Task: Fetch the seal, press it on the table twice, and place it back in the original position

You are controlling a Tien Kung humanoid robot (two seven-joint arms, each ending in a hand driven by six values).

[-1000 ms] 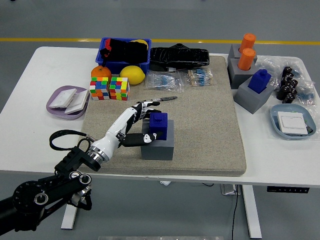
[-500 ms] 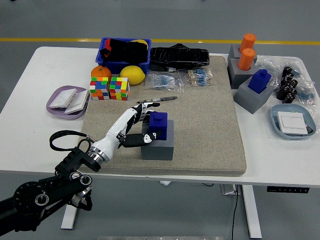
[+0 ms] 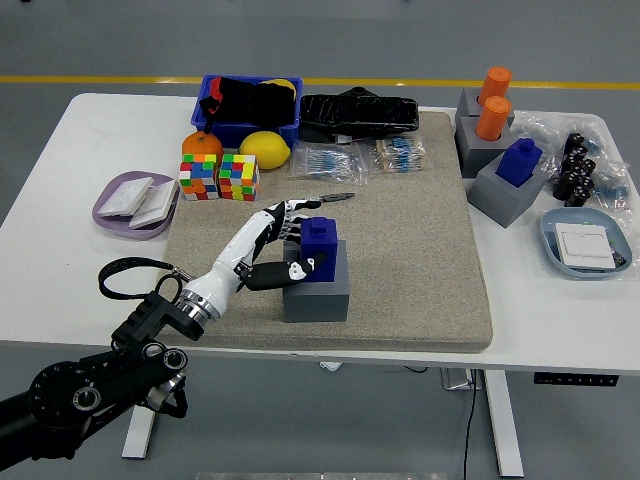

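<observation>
A blue seal [image 3: 319, 248] stands in a grey block holder [image 3: 317, 291] on the beige mat [image 3: 420, 260], near the middle of its front edge. My left hand [image 3: 286, 245] reaches in from the lower left and is wrapped around the seal's left side, fingers behind it and thumb in front. The seal sits in the holder. My right arm is out of view.
A second blue seal [image 3: 519, 161] in a grey holder and two orange seals [image 3: 493, 103] stand at the right. Two colour cubes [image 3: 219, 176], an orange, a lemon [image 3: 264, 149], a blue bin [image 3: 248, 110], a purple tray [image 3: 135, 204] and a blue dish [image 3: 587, 243] lie around.
My left hand has closed in on the blue seal, the fingers moving right around it. The seal has shifted slightly.
</observation>
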